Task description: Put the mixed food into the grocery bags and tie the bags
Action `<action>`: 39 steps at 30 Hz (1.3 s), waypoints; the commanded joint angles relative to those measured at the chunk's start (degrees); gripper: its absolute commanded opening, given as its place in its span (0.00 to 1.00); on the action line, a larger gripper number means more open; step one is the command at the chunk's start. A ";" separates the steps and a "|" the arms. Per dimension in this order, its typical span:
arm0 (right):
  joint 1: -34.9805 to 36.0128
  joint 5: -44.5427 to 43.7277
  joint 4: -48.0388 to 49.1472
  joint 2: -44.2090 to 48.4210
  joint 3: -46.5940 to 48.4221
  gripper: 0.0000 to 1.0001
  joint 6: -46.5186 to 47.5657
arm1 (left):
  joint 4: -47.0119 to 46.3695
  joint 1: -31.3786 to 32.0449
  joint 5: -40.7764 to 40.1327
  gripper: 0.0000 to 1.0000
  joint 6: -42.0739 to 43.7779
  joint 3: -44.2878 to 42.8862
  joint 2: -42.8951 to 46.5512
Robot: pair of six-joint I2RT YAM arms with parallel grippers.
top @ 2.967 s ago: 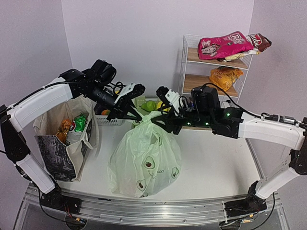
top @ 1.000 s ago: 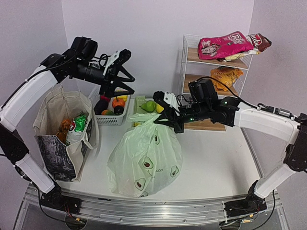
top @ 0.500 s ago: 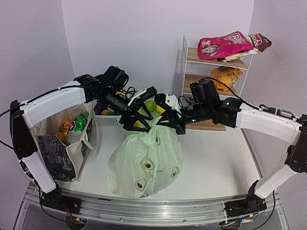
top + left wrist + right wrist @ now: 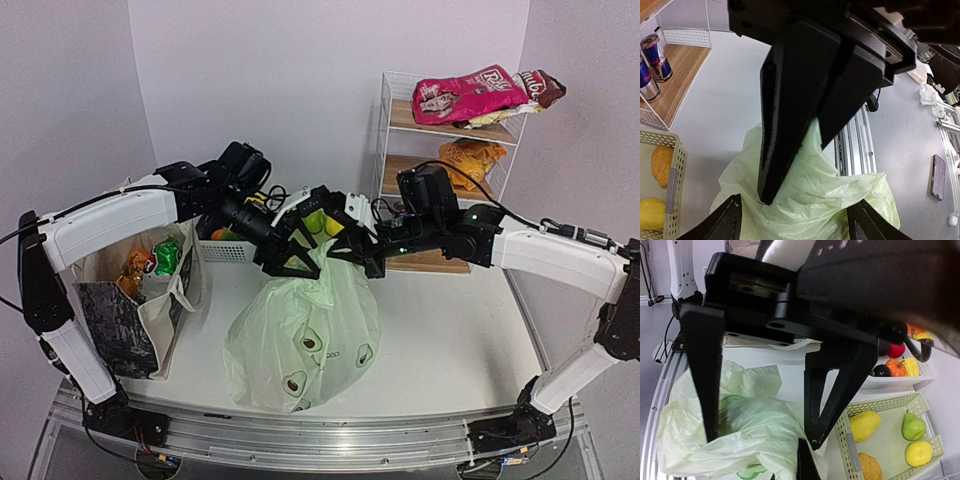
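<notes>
Tying the pale-green bag (image 4: 305,330), standing beside the canvas tote (image 4: 105,255): right claw (image 4: 340,250) clamped shut on its gathered neck, left claw (image 4: 300,255) open alongside; next, probably catching the loose handle

Your plastic bag (image 4: 305,330) is pale green, printed with dark avocados. Left of it, the tote (image 4: 160,315) is beige with a black-and-white printed panel. Far right, you have a bright pink packet (image 4: 465,95) above an orange packet (image 4: 468,158). The far basket (image 4: 885,405) is pale green, its lemons (image 4: 865,425) yellow, its pear (image 4: 914,426) green.
</notes>
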State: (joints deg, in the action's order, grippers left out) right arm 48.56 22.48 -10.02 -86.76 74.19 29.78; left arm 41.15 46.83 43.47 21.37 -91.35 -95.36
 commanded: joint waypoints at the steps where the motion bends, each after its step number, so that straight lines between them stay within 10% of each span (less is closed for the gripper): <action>1: 0.39 0.47 3.25 1.90 0.66 0.00 -1.36 | -1.96 0.46 -3.96 0.61 0.65 0.66 -0.69; 7: 0.41 0.24 2.97 2.22 0.89 0.00 -3.94 | -0.55 1.27 -5.12 0.38 4.04 1.56 -0.67; 11: 0.42 -1.39 -1.31 3.56 0.90 0.00 -4.81 | 0.86 1.33 -6.65 0.02 5.93 1.34 -0.01; 16: 0.37 -1.06 -12.10 5.02 2.22 0.00 -5.81 | 0.12 1.32 -9.40 0.00 10.89 2.30 2.15; 20: 0.35 1.17 -23.29 4.55 7.89 0.59 -10.14 | -0.53 1.35 -10.22 0.00 15.18 1.67 2.52; 23: 0.38 2.41 -26.98 4.46 11.44 0.85 -14.13 | 0.04 1.43 -10.37 0.00 18.65 1.16 2.56; 39: 2.13 -2.01 -25.67 -6.80 18.52 0.89 -19.79 | -2.70 2.84 -12.18 0.00 19.06 2.57 4.72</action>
State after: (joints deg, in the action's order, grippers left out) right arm 50.48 20.26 -35.50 -92.89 92.51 10.37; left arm 40.83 49.60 31.29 40.62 -89.31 -94.41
